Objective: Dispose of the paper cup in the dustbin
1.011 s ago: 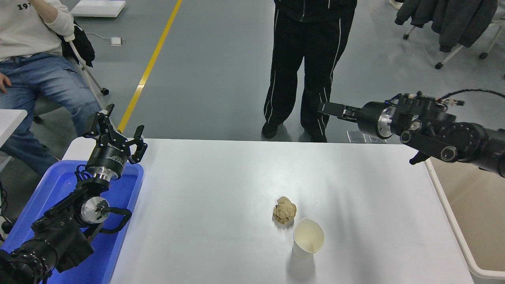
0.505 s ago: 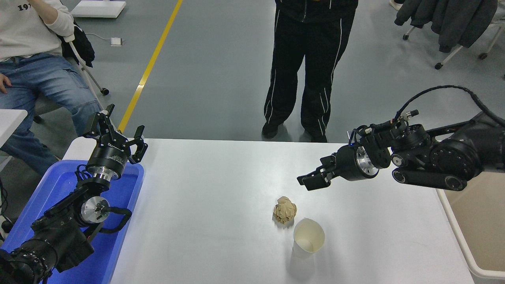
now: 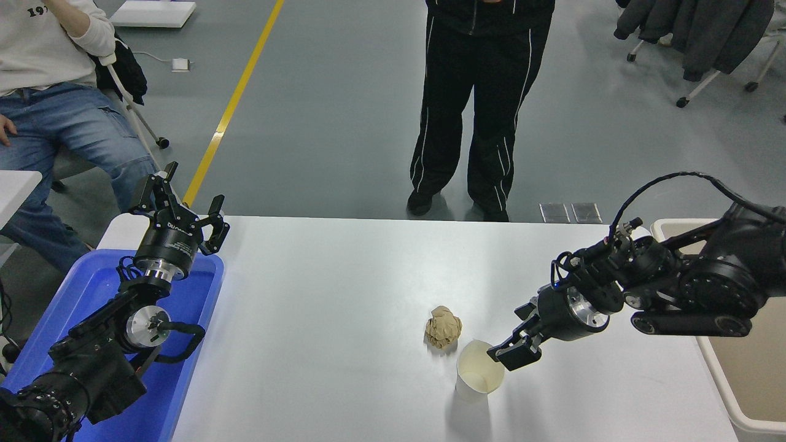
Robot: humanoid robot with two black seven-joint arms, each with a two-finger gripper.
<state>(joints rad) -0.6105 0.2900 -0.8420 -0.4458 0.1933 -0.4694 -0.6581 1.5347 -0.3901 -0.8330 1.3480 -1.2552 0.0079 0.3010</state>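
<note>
Item 1: one white rectangular table (image 3: 344, 276), bearing everything I list below except the bin and the people.

Item 2: one large rectangular beige plastic dustbin (image 3: 746, 368) with a thick off-white rim, standing off the table's right edge. I see only its left part.

Item 3: one blue plastic tray (image 3: 92, 288) at the table's left end, partly covered by my left arm.

Item 4: two people beyond the table's far side. One person in black striped trousers (image 3: 476, 110) stands at centre; one person in blue jeans (image 3: 67, 135) sits at the upper left.

Item 5: two black arms. My left gripper (image 3: 178, 205) is parked above the tray's far end, fingers spread wide, holding nothing. My right gripper (image 3: 513, 355) reaches in from the right edge and slants down toward the cup. Its fingers sit at the cup's right rim; from this angle I cannot tell how far apart they are, nor whether they touch the rim.

Item 6: one small white tapered paper cup (image 3: 476, 377) with a cream inside, upright on the table at front centre-right, well apart from the dustbin.

Item 7: one crumpled tan paper ball (image 3: 443, 326), just beside the cup on its far-left side.
</note>
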